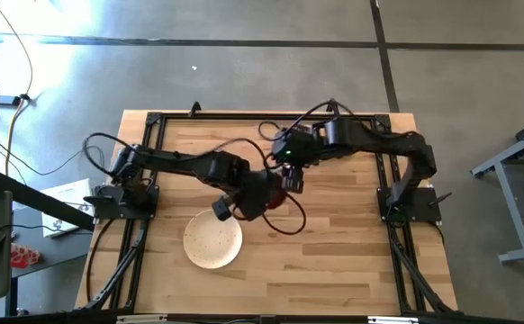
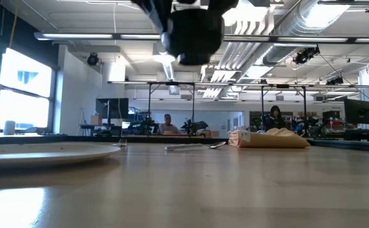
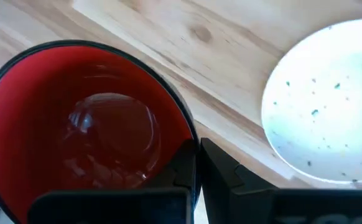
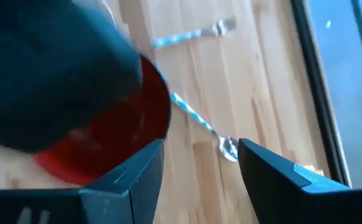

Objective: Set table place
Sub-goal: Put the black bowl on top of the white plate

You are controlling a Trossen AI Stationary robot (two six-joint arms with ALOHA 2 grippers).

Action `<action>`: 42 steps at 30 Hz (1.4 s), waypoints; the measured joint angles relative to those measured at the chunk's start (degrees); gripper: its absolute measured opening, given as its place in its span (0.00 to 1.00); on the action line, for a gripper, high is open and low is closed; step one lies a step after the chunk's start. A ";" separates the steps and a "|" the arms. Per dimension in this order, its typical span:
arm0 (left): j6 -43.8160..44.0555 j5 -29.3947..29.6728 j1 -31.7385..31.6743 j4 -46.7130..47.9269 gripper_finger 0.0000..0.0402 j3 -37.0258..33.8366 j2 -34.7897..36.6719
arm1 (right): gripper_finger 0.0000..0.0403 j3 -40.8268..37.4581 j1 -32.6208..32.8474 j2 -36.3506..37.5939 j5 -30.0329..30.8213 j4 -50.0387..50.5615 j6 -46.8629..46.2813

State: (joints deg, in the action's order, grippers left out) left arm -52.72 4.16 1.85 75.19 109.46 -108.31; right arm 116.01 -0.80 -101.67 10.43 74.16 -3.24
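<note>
Two fingers of the left gripper (image 3: 196, 180) pinch the red bowl (image 3: 88, 134) by its rim, carried above the table (image 1: 334, 261) toward the plate (image 1: 212, 240) at its seven o'clock. Right gripper (image 4: 199, 171) hangs open nearby; spoon (image 4: 203, 127) and fork (image 4: 193, 34) beyond, partly blurred.

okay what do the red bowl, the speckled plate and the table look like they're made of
Red bowl: glossy, with mirror-like highlights and a dark rim; likely glazed ceramic or lacquered plastic.
Plate: cream with small dark specks and a soft sheen; probably glazed stoneware, possibly melamine.
Table: pale wooden planks with visible grain, looks like butcher block, smooth finish.
</note>
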 joint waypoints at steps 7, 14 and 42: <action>0.50 1.82 0.04 1.16 0.00 -1.93 -0.46 | 0.49 2.33 0.24 4.28 4.94 2.54 -2.74; 3.50 2.35 0.04 1.42 0.00 -2.40 -0.21 | 0.49 3.28 -0.69 8.48 12.52 12.55 -9.14; 66.45 4.07 18.37 14.16 0.00 -2.31 1.81 | 0.49 3.18 -11.79 16.28 20.01 11.04 1.80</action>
State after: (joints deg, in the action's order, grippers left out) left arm 13.72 8.23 20.22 89.35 107.15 -106.50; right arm 119.19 -12.60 -85.38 30.45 85.20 -1.44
